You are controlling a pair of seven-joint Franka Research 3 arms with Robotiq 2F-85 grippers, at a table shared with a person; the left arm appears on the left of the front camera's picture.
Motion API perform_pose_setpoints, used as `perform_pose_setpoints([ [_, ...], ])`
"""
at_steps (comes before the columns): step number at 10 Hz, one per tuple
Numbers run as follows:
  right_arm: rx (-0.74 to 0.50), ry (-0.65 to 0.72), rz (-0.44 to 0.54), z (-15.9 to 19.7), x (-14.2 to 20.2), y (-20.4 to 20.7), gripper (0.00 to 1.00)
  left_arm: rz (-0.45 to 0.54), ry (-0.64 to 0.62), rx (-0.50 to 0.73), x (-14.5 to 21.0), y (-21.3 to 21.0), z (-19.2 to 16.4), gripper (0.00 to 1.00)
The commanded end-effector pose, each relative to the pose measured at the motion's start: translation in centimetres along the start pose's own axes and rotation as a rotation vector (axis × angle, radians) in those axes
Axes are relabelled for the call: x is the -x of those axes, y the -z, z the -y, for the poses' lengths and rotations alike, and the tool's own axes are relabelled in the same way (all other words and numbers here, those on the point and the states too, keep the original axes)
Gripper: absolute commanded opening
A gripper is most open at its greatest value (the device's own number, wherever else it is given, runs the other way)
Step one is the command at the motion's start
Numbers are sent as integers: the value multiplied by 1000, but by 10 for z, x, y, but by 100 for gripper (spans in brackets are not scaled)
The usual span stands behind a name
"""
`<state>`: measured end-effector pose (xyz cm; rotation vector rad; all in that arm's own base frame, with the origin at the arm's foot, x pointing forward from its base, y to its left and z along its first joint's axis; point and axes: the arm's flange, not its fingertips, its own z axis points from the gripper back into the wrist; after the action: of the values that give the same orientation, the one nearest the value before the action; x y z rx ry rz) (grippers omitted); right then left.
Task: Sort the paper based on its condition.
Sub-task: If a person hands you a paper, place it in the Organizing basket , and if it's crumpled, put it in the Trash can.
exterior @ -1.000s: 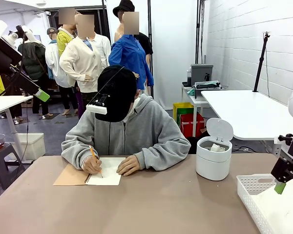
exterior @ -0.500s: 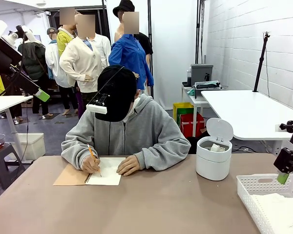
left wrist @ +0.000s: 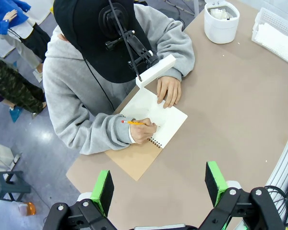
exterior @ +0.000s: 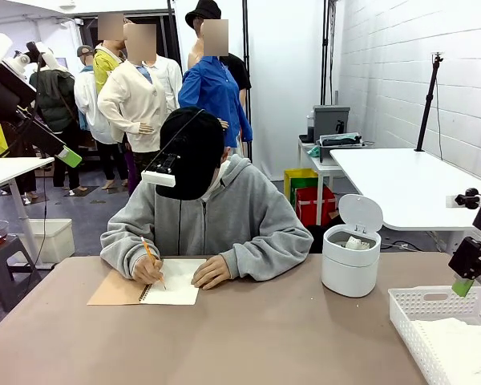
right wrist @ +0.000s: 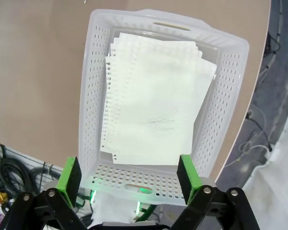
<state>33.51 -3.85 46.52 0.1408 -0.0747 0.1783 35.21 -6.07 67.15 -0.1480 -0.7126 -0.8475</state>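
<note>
Flat sheets of paper (right wrist: 153,112), torn along a punched edge, are being kept in a stack inside the white perforated basket (exterior: 413,321), which is sitting at the table's (exterior: 248,337) near right corner. Crumpled paper wads (exterior: 354,241) are lying in the small white bin (exterior: 349,269), whose lid is being held upright, near the table's far right edge. The right gripper (right wrist: 129,176) is being held above the basket with its fingers spread wide and nothing between them. The left gripper (left wrist: 159,184) is being held high over the table's left side, its fingers also wide and empty. At the far edge, a spiral notebook (exterior: 144,290) is being written in by a person (exterior: 208,216) with an orange pencil (exterior: 152,258).
</note>
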Motion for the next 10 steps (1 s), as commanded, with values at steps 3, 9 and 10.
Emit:
perform_pose_setpoints([
  [3,6,22,-11,2,-1,4,100,8,-1,-5,0,1,-1,100],
  [9,-51,-430,74,-94,-3,-46,100,8,-1,-5,0,1,-1,100],
  [10,-72,-486,84,-107,-11,-56,100,8,-1,-5,0,1,-1,100],
])
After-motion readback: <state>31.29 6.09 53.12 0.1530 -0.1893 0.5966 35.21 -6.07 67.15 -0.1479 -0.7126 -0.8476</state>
